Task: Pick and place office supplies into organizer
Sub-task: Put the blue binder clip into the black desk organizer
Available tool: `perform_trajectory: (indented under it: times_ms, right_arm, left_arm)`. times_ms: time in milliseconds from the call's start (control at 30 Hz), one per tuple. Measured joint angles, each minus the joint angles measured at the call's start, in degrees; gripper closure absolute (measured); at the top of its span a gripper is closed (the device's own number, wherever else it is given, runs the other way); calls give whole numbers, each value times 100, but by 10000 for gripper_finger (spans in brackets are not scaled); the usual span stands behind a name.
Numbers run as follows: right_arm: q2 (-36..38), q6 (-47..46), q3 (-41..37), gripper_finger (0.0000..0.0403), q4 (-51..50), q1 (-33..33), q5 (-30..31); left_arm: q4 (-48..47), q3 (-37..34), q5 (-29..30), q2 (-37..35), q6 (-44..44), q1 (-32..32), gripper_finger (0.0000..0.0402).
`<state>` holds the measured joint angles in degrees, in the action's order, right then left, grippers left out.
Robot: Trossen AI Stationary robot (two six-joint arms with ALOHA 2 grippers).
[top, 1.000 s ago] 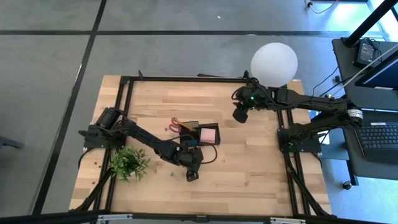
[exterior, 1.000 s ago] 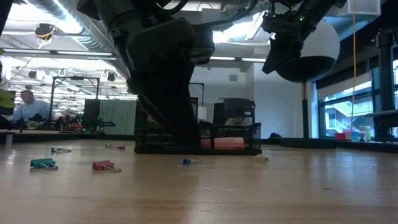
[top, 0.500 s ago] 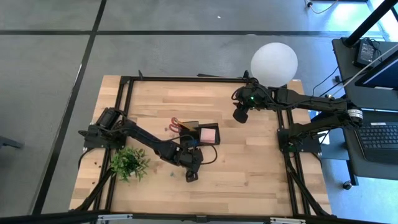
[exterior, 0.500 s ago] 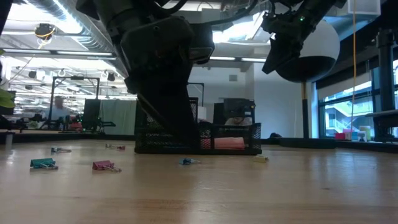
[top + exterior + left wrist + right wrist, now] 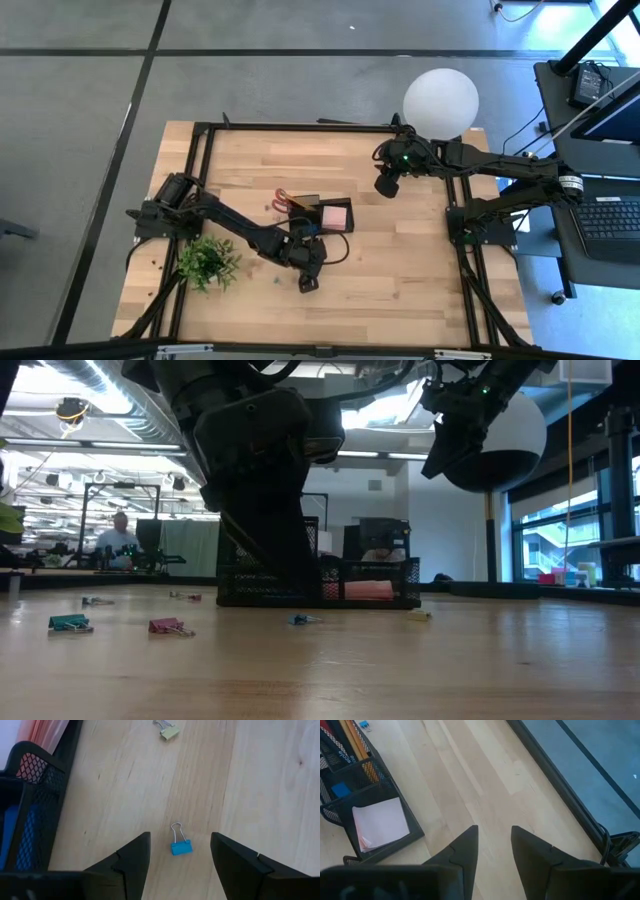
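The blue binder clip (image 5: 181,846) lies on the bench just ahead of the left gripper (image 5: 180,865), centred between its half-open, empty fingers, wire handles pointing away. The organizer (image 5: 318,214) stands beside it. The right gripper (image 5: 384,188), part-open and empty, hovers near the far right corner.

— What lies between my left fingers (image 5: 134,865)?
— A small blue clip (image 5: 181,847), flat on the wood, wire loop pointing away from me. A yellow clip (image 5: 169,731) lies farther ahead.
— And the organizer (image 5: 385,795)?
— Black mesh, beyond my right fingers (image 5: 465,851), holding pencils (image 5: 357,742), a pink pad (image 5: 380,822), a blue eraser (image 5: 341,789).
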<state>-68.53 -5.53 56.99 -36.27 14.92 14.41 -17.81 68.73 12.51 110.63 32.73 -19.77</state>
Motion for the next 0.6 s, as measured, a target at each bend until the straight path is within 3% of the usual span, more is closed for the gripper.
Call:
perform_trajectory:
  times_ms: [600]
  right_arm:
    - [0,-1,0,281,2,0,0]
  left_arm:
    - [-16,4,-17,109,9,7,201]
